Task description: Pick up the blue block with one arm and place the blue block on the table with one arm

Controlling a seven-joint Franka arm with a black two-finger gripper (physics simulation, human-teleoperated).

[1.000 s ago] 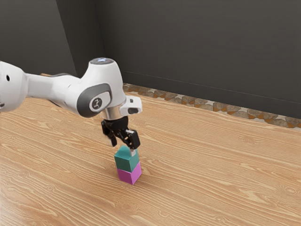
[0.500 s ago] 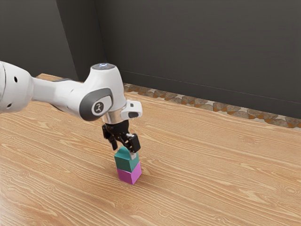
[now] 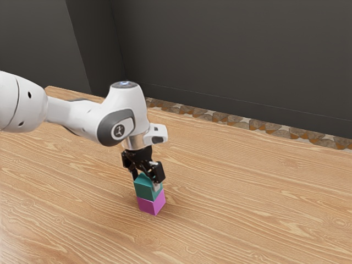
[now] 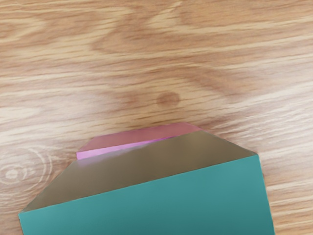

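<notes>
- Near: the magenta block supports the blue block, teal in tint. A sideways push may topple the upper block or shift the lower.
- Above: the gripper stands with fingers well apart, astride the blue block, gripping nothing. Off-centre closure may twist it; too deep a descent may catch the magenta block.
- Beneath and all around the blocks: the table. Release above its surface may tumble the block.

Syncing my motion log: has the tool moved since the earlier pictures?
Yes, downward: in the exterior view, the tool now sits lower, nearer the magenta block, which has stayed put.
</notes>
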